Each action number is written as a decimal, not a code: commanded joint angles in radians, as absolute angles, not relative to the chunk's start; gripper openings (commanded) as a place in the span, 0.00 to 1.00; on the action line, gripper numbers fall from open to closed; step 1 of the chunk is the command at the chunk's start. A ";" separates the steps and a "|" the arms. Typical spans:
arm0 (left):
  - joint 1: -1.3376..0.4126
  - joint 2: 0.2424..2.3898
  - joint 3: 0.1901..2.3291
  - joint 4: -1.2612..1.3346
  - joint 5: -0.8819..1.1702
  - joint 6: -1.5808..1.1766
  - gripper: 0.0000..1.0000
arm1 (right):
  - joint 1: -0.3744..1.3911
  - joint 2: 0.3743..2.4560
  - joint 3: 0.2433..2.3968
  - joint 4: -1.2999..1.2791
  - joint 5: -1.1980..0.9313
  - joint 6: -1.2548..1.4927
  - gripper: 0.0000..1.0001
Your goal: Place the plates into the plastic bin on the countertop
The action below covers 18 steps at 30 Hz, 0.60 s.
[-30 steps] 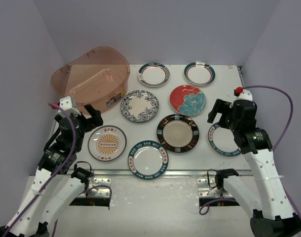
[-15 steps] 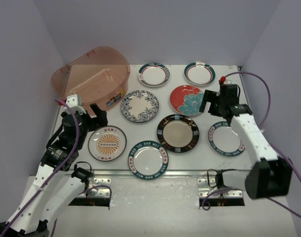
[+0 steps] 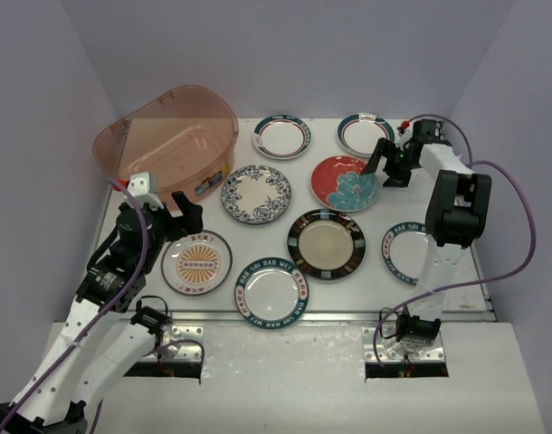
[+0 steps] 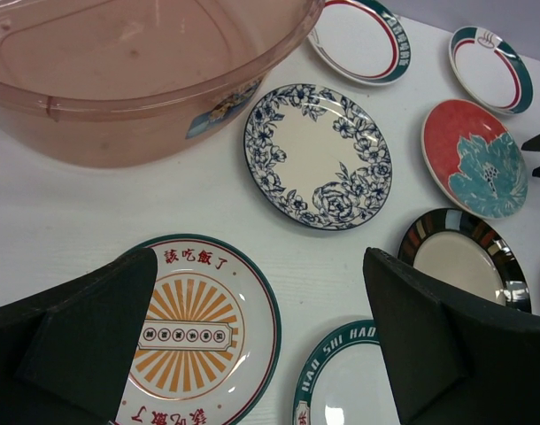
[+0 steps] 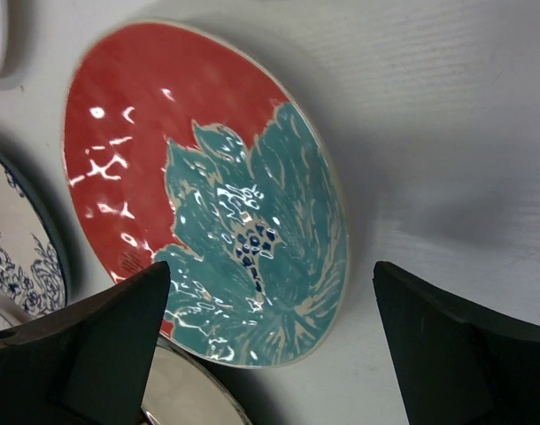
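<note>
Several plates lie flat on the white countertop point(image 3: 258, 240). The pinkish plastic bin point(image 3: 167, 140) stands at the back left with nothing in it. My left gripper point(image 3: 178, 215) hangs open above the back edge of the orange sunburst plate point(image 4: 186, 332), just in front of the bin point(image 4: 119, 80). My right gripper point(image 3: 383, 168) is open and low, and its jaws straddle the right rim of the red plate with the blue flower point(image 5: 208, 186). Neither gripper holds anything.
A blue floral plate point(image 3: 256, 193), a black-gold plate point(image 3: 326, 244) and two teal-red banded plates point(image 3: 281, 136) point(image 3: 364, 135) fill the middle and back. The stretched right arm partly covers another lettered plate point(image 3: 407, 253). A metal rail point(image 3: 285, 316) edges the front.
My right arm has swung from above the lettered plate at the right towards the back, down to the red plate's rim. My left gripper has drifted slightly right.
</note>
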<state>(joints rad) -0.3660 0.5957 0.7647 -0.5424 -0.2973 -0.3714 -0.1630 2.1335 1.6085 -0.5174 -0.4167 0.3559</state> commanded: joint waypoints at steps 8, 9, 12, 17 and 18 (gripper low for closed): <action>-0.391 0.570 0.759 -0.486 -0.267 -0.355 1.00 | -0.187 2.156 1.502 -0.448 -0.505 0.337 0.91; -0.391 0.571 0.761 -0.489 -0.267 -0.354 1.00 | -0.192 2.170 1.495 -0.440 -0.523 0.358 0.88; -0.393 0.571 0.762 -0.489 -0.267 -0.354 1.00 | -0.203 2.212 1.486 -0.421 -0.608 0.399 0.76; -0.394 0.558 0.765 -0.491 -0.268 -0.353 1.00 | -0.231 2.232 1.412 -0.303 -0.690 0.498 0.52; -0.395 0.555 0.766 -0.491 -0.268 -0.353 1.00 | -0.239 2.238 1.400 -0.281 -0.707 0.517 0.46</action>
<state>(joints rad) -0.3851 0.5702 0.7620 -0.5415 -0.2747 -0.3672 -0.2144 2.1951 1.4516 -0.3837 -0.6334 0.4354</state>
